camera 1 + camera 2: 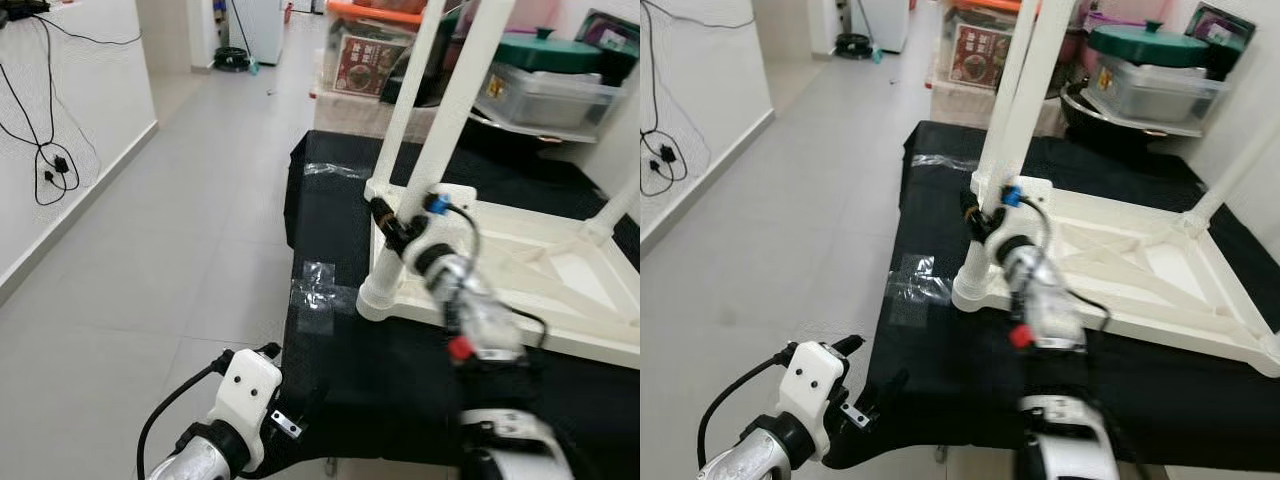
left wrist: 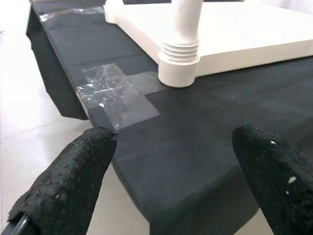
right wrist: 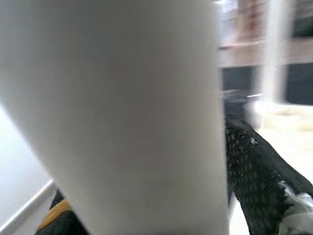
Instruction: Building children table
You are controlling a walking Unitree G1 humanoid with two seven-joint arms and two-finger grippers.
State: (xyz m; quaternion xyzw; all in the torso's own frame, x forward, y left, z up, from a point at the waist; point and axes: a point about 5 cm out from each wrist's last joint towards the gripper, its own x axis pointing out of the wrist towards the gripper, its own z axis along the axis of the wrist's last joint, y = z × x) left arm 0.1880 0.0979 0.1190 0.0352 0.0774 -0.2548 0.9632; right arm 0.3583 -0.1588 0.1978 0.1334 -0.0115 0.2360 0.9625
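Right gripper (image 1: pixel 392 222) clamped on white table leg (image 1: pixel 405 205); left gripper (image 2: pixel 176 171) apart, idle. Could twist crooked, tip the upside-down table top (image 1: pixel 520 265).

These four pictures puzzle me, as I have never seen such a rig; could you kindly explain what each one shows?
It is a humanoid robot with two silver arms, each ending in two long black fingers. The two wide pictures come from the two eyes of its head camera, looking forward and down. A small white table lies upside down on a black cloth, its legs pointing up. The right gripper is closed around the near leg, low on it. The right wrist picture is taken along that gripper's fingers, so the leg appears as a large white blur. The left gripper hangs open at the cloth's near edge, holding nothing; its wrist camera looks across the cloth at the leg's threaded base and a patch of clear tape.
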